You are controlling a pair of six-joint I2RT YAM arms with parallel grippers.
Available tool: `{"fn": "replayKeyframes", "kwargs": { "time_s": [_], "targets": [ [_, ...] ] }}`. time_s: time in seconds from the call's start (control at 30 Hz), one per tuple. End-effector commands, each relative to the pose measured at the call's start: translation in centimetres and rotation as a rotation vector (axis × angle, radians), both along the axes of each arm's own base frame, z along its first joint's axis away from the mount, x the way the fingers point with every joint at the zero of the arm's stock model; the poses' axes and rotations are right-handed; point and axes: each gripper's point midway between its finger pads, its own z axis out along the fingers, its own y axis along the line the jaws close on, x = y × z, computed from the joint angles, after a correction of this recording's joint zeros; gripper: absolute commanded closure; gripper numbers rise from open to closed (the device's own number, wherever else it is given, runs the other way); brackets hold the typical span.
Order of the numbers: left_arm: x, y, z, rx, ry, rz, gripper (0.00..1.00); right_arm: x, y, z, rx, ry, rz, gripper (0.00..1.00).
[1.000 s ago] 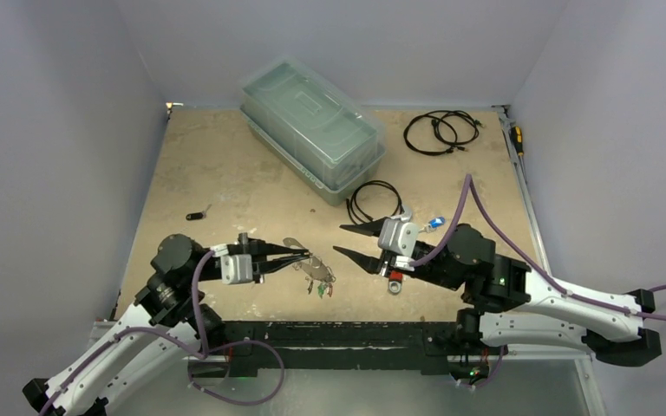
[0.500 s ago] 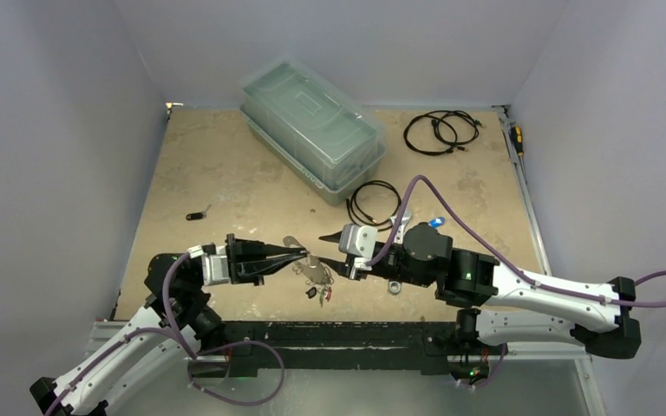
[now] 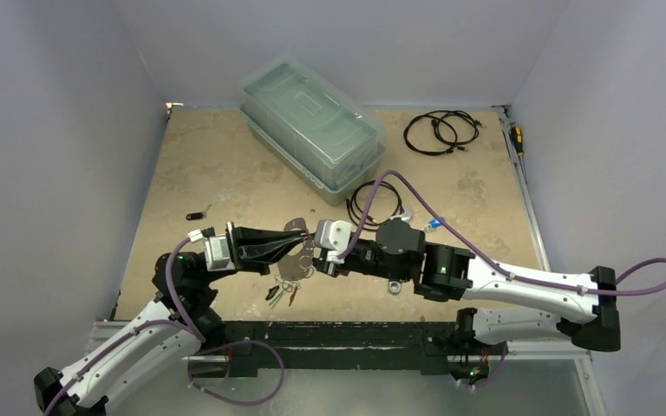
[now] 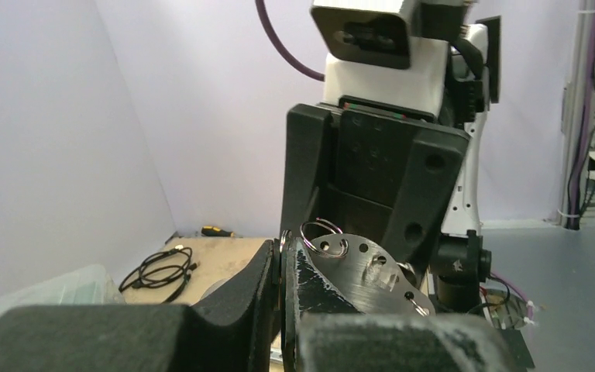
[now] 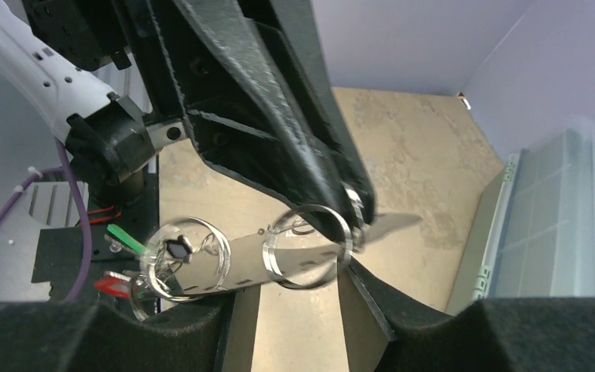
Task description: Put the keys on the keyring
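The keyring [image 3: 290, 267] is a flat silvery plate with holes, carrying split rings. My left gripper [image 3: 300, 246] is shut on its edge and holds it above the table; in the left wrist view the gripper [image 4: 283, 267] pinches the plate [image 4: 368, 271] under a small ring [image 4: 324, 239]. Keys [image 3: 278, 293] with green [image 5: 127, 239] and red [image 5: 113, 285] tags hang from its low end. My right gripper [image 3: 313, 258] faces it, open, its fingertips [image 5: 353, 271] on either side of the plate [image 5: 240, 260] and a large ring [image 5: 307, 246]. A blue-tagged key [image 3: 434, 223] and a black-tagged one [image 3: 195, 216] lie on the table.
A clear lidded bin [image 3: 312, 130] stands at the back centre. Black coiled cables lie near it [image 3: 375, 199] and at the back right [image 3: 438, 132]. A yellow-handled screwdriver [image 3: 517, 139] rests by the right wall. The wrench [image 3: 394, 284] shows partly under my right arm.
My left gripper has raised the keyring a little higher and turned it slightly. My right arm has swung left until its fingers reach the plate.
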Motion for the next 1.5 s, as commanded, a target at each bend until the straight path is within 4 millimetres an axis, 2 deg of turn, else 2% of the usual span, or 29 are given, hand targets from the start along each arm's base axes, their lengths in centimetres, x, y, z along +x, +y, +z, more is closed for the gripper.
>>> {"fn": "replayKeyframes", "kwargs": {
  "time_s": [0.0, 0.1, 0.23, 0.37, 0.5, 0.53, 0.6, 0.7, 0.8, 0.87, 1.0, 1.13, 1.3, 1.47],
  "targets": [
    [1.1, 0.4, 0.8, -0.099, 0.036, 0.042, 1.00, 0.4, 0.8, 2.4, 0.089, -0.007, -0.022, 0.56],
    [1.9, 0.3, 0.1, -0.093, 0.052, 0.067, 1.00, 0.7, 0.4, 3.0, 0.113, -0.011, -0.046, 0.56],
    [2.5, 0.4, -0.1, -0.088, 0.080, 0.093, 1.00, 1.6, -1.4, 4.6, 0.168, -0.037, -0.124, 0.53],
    [2.6, 1.5, 0.8, -0.095, 0.072, 0.154, 1.00, 2.1, -3.8, 5.5, 0.220, -0.042, -0.187, 0.42],
    [2.8, 2.3, 1.1, -0.101, 0.075, 0.195, 1.00, 0.9, -5.2, 4.4, 0.244, -0.014, -0.152, 0.35],
    [2.7, 2.4, 1.1, -0.101, 0.076, 0.194, 1.00, 0.7, -5.5, 4.1, 0.263, 0.013, -0.146, 0.28],
    [2.6, 2.3, 1.2, -0.101, 0.076, 0.184, 1.00, 0.0, -5.7, 3.8, 0.282, 0.032, -0.114, 0.24],
    [2.4, 2.2, 1.3, -0.106, 0.074, 0.171, 1.00, -0.6, -6.1, 4.3, 0.327, 0.033, -0.086, 0.16],
    [2.2, 2.2, 1.4, -0.111, 0.069, 0.164, 1.00, -0.4, -6.5, 5.3, 0.377, 0.015, -0.101, 0.02],
    [2.2, 2.1, 1.4, -0.108, 0.064, 0.159, 1.00, 0.1, -6.4, 5.8, 0.394, -0.001, -0.123, 0.01],
    [2.1, 2.0, 1.3, -0.102, 0.062, 0.152, 1.00, 1.5, -5.6, 6.2, 0.386, -0.032, -0.186, 0.01],
    [2.0, 2.0, 1.3, -0.108, 0.067, 0.144, 1.00, 1.4, -3.3, 5.3, 0.334, -0.039, -0.142, 0.04],
    [1.9, 2.0, 1.3, -0.116, 0.070, 0.138, 1.00, 1.4, -2.2, 4.8, 0.323, -0.041, -0.124, 0.24],
    [1.8, 2.1, 1.4, -0.128, 0.072, 0.136, 1.00, 1.4, -1.6, 5.2, 0.336, -0.036, -0.113, 0.51]
  ]
}}
